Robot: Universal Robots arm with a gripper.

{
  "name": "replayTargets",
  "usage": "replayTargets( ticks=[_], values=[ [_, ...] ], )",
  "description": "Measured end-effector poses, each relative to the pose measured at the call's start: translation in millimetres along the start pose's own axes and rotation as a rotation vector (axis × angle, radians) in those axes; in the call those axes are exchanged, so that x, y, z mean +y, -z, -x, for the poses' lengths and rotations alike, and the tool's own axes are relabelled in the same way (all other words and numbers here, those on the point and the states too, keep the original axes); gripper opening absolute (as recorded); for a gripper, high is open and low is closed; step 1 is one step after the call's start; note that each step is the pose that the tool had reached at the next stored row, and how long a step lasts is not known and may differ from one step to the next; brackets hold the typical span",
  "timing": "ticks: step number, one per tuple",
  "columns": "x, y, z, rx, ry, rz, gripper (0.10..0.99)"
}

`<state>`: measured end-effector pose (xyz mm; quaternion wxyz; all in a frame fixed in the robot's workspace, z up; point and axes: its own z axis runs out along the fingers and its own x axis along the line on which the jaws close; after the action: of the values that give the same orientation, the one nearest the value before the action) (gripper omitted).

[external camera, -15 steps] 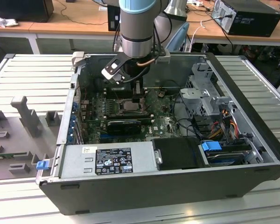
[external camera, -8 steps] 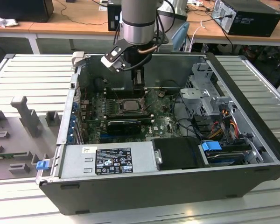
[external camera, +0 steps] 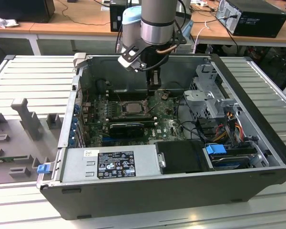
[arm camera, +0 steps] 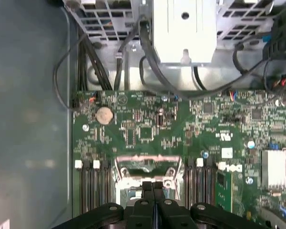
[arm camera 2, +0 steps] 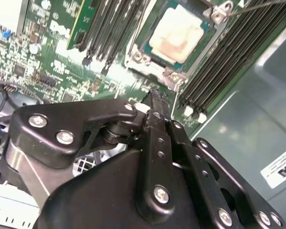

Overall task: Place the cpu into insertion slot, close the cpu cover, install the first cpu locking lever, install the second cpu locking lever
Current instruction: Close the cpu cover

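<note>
The cpu [arm camera 2: 176,36] is a pale beige square lying in the insertion slot [external camera: 132,108] on the green board. The silver cpu cover [arm camera 2: 136,56] frames it and looks to lie flat. A thin wire lever [arm camera 2: 257,5] runs past the slot's corner. My gripper [arm camera 2: 157,98] hangs just above the board beside the slot, its black fingers [arm camera: 148,200] pressed together with nothing between them. In the exterior view the gripper [external camera: 154,85] stands behind the slot toward the case's back wall. In the first wrist view the gripper [arm camera: 152,185] hides part of the cover's edge [arm camera: 143,168].
Long black memory slots [arm camera 2: 109,28] flank the socket on both sides. A black graphics card [external camera: 127,128] lies in front of it, and the power supply [external camera: 109,164] lies nearer still. Drive cage [external camera: 207,98] and cables [external camera: 229,129] fill the exterior view's right. Case walls [external camera: 133,71] enclose everything.
</note>
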<state>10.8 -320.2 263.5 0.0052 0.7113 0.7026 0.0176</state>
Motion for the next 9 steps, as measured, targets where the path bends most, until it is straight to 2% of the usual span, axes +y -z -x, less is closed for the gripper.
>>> replayTargets(
  ticks=[3, 5, 9],
  values=[
    [6.2, -0.2, -0.3, 0.0, 0.003, 0.0, 0.106],
    [15.7, -0.5, -0.5, 0.0002, 0.004, 0.0, 0.106],
    [25.9, -0.9, -0.7, 0.0001, 0.006, -0.001, 0.106]
  ],
)
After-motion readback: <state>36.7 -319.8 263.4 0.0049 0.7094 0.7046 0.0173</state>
